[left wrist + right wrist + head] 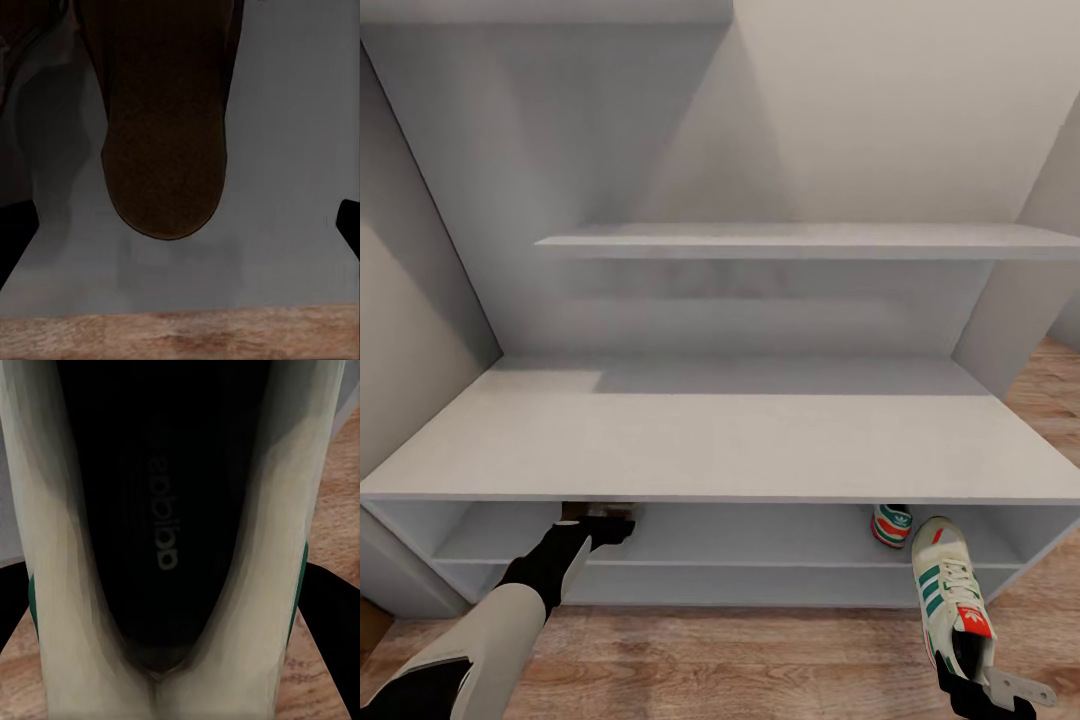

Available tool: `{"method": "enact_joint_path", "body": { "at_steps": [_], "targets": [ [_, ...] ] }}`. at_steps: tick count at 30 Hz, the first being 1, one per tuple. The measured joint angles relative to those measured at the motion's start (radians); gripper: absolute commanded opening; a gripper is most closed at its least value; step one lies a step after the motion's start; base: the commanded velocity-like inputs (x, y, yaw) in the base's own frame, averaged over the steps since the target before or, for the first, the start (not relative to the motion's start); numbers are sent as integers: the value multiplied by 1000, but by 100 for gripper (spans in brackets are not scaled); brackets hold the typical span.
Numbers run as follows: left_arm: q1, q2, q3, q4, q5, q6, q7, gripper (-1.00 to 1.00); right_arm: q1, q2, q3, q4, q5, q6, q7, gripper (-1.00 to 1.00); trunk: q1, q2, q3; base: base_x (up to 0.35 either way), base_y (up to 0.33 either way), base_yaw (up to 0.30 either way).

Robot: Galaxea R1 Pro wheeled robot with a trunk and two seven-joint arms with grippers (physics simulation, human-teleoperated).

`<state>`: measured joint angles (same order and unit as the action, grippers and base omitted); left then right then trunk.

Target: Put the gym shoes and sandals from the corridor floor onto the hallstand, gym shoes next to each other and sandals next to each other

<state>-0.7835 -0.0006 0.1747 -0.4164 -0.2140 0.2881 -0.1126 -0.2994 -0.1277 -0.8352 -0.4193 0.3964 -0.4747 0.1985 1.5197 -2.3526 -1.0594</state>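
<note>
The hallstand (720,440) fills the head view, with a floating shelf (810,240) above its bench top. My left gripper (605,525) reaches into the upper shelf bay at the left. In the left wrist view it (180,232) is open, its fingertips (15,240) wide of a brown sandal (165,142) lying on the grey shelf. One gym shoe (893,525) stands in the same bay at the right. My right gripper (972,672) is shut on the heel of the other gym shoe (948,585), held above the corridor floor (760,650) in front of the rack. The shoe's dark insole (165,510) lies between the fingers (334,615).
A lower shelf bay (740,585) runs under the upper one. Grey side walls close in at the left (410,300) and right (1020,300). A dark shape (30,90) lies beside the sandal; I cannot tell what it is.
</note>
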Motion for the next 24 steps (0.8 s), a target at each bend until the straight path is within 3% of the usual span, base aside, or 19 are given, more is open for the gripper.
{"method": "enact_joint_path", "body": {
  "at_steps": [9, 24],
  "targets": [
    [1, 0, -1, 0, -1, -1, -2, 100, 0, 0, 0, 0, 0, 0, 0, -100, 0, 0, 0, -34, 0, 0],
    [1, -2, -4, 0, -1, -3, -2, 100, 0, 0, 0, 0, 0, 0, 0, -100, 1, 0, 0, -305, -58, 0]
  ]
}}
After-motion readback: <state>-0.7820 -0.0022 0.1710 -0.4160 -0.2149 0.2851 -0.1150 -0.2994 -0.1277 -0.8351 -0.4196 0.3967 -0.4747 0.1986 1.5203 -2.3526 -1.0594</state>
